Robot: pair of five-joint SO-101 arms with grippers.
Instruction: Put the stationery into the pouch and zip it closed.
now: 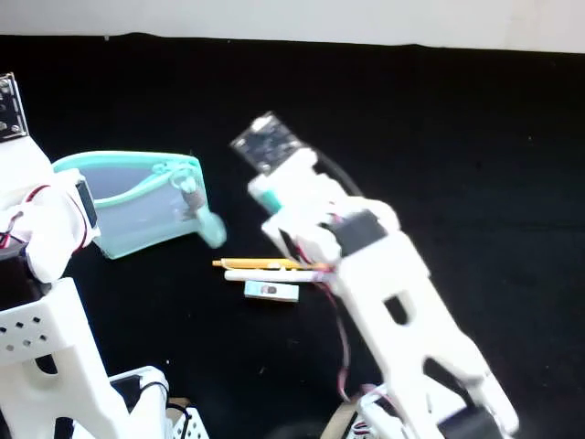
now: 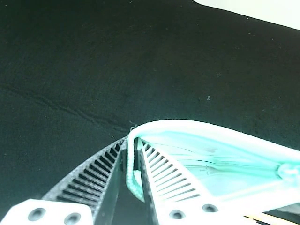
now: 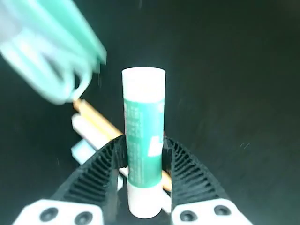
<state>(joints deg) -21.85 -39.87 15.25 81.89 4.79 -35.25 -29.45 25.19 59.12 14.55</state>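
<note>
High view: loading step, with one item carried. The right hand (image 3: pixel 143 140) is closed on a white cylindrical glue stick with a green label (image 3: pixel 143 93), which lies lengthwise between its ribbed fingers and is lifted off the black surface (image 1: pixel 457 137), near the zipper end of the pouch. The left hand (image 2: pixel 133 145) is clamped on the rim of a translucent teal zip pouch (image 2: pixel 211 164) and holds it raised at the left side of the surface. In the left wrist view the rim curves apart, so the mouth is judged to be open.

Next move, as a judgement: the glue stick must be brought in line with the mouth and slid in past the zipper pull (image 1: pixel 190 192) while the left hand holds the rim steady. The opening looks narrow, so alignment matters. Zipping comes last and is not yet begun.

Count: one pouch and one glue stick. Between the arms, side by side on the surface, lie one yellow wooden pencil (image 1: pixel 256 263), one white pen-like stick (image 1: pixel 260 274) and one small white-and-blue block (image 1: pixel 271 291), probably an eraser. That makes four stationery items, three of them not yet lifted.
</note>
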